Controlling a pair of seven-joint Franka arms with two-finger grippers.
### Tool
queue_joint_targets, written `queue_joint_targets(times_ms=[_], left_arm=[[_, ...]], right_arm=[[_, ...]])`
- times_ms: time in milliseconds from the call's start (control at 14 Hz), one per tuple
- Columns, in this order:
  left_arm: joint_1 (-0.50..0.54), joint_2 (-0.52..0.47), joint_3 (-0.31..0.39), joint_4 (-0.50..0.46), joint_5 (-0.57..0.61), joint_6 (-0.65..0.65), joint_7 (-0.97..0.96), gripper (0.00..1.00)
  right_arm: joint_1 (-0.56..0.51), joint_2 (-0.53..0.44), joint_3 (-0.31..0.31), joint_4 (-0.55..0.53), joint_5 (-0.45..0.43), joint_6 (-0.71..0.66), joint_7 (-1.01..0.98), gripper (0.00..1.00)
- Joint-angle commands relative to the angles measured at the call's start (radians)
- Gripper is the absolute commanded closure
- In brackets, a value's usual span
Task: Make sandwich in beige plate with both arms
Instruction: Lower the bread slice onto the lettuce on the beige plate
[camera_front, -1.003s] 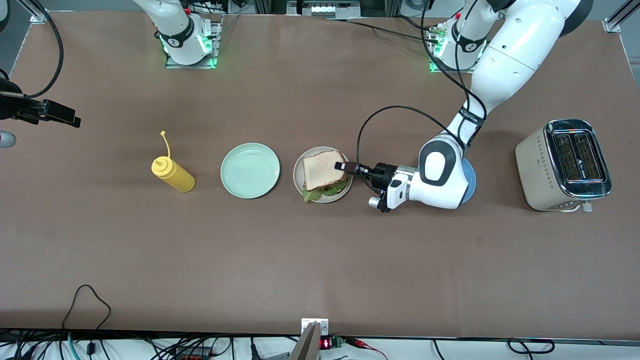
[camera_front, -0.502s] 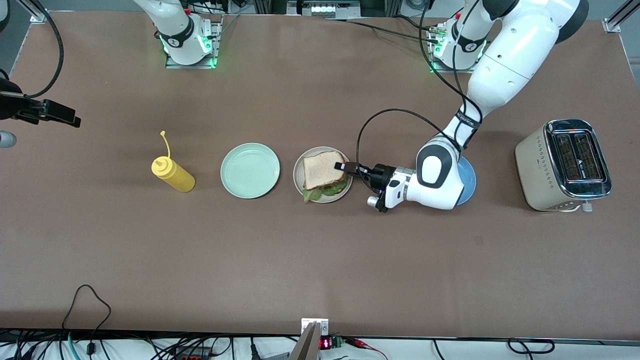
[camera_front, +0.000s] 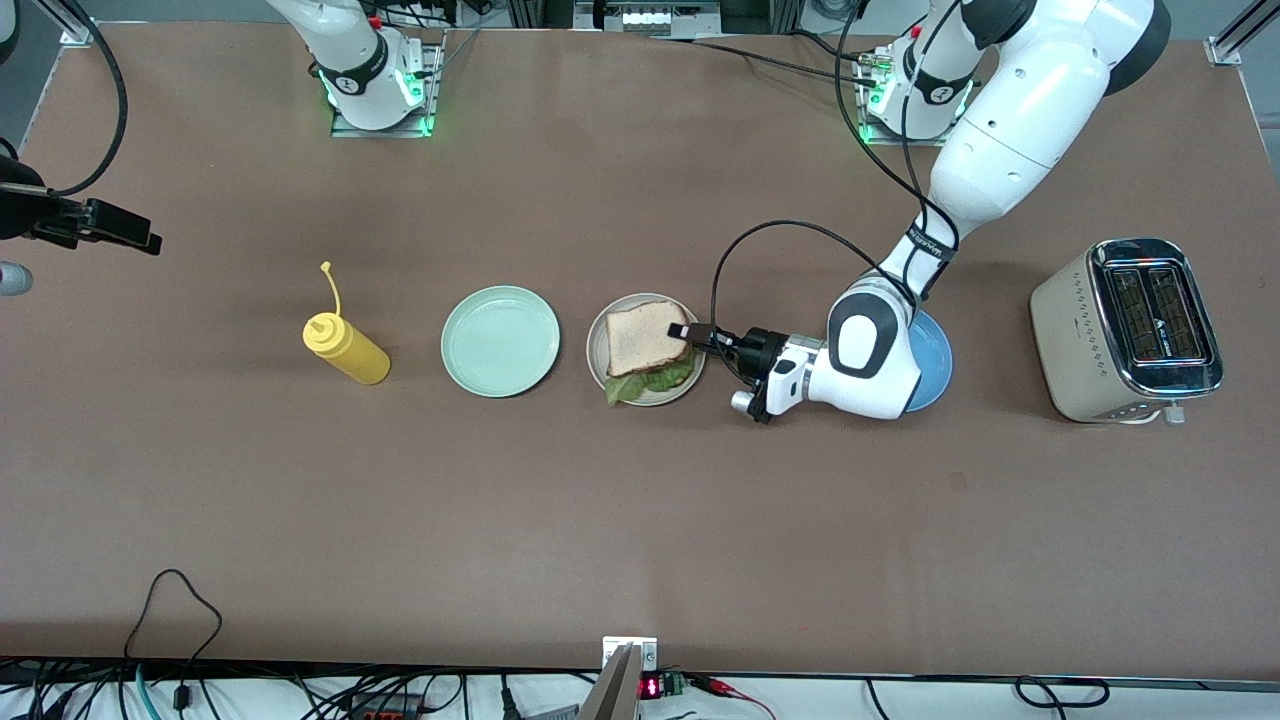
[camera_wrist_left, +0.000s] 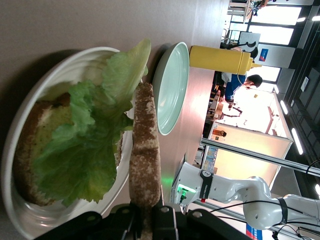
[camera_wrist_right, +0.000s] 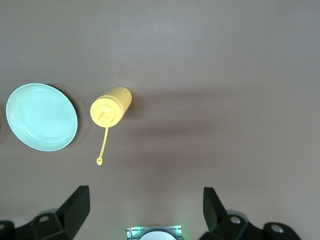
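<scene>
**Sandwich getting its top slice on the beige plate**

Sandwich (camera_front: 645, 350) assembly is reaching its last step: the lower slice of pale brown bread (camera_wrist_left: 30, 150) and the ruffled green lettuce leaf (camera_wrist_left: 85, 150) are lying in the round beige plate (camera_front: 598, 352), which is sitting on the brown surface (camera_front: 640, 520) between the mint green plate (camera_front: 500, 341) and the blue plate (camera_front: 930, 360). I am holding the top slice of pale brown bread (camera_front: 640, 338) over the lettuce with my left gripper (camera_front: 690, 333), its fingers pinched tight on the crusty edge that points toward the left arm's end of the surface. From my left wrist view the slice appears raised off the leaf rather than pressed flat on it, though I cannot tell whether its outer end is touching.

My right gripper (camera_wrist_right: 145, 207) is waiting high over the right arm's end of the surface, its fingers spread wide and holding nothing, looking down on the yellow squeeze bottle (camera_wrist_right: 111, 107) and the mint green plate.

I judge the next move is calling for a gentle lowering until the slice is resting squarely on the lettuce, then a release and a level withdrawal toward the blue plate, so my fingers are not dragging the bread or the leaf off the stack. The lettuce is spilling over the rim on the side nearer the front camera, so a skewed drop could tip the slice.
</scene>
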Motion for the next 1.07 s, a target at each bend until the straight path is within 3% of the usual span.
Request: queue_joint_targets(times_ms=[0, 215, 287, 358, 430, 1003], left_arm=[[0.000, 0.004, -0.003, -0.004, -0.026, 0.009, 0.033, 0.94], [-0.002, 0.013, 0.003, 0.005, -0.018, 0.010, 0.033, 0.68], [-0.005, 0.017, 0.003, 0.008, -0.019, 0.010, 0.031, 0.47], [-0.005, 0.019, 0.003, 0.008, -0.019, 0.019, 0.031, 0.34], [-0.005, 0.019, 0.003, 0.008, -0.016, 0.051, 0.033, 0.00], [0.001, 0.017, 0.003, 0.005, -0.016, 0.067, 0.034, 0.00]], right_arm=[[-0.003, 0.000, 0.001, 0.008, 0.014, -0.008, 0.004, 0.00], [-0.003, 0.000, 0.001, 0.008, 0.014, -0.007, 0.004, 0.00], [-0.003, 0.000, 0.001, 0.008, 0.014, -0.005, 0.004, 0.00], [-0.003, 0.000, 0.001, 0.008, 0.014, -0.005, 0.001, 0.00], [-0.003, 0.000, 0.001, 0.008, 0.014, -0.005, 0.004, 0.00], [-0.001, 0.000, 0.003, 0.009, 0.014, -0.002, 0.004, 0.00]])
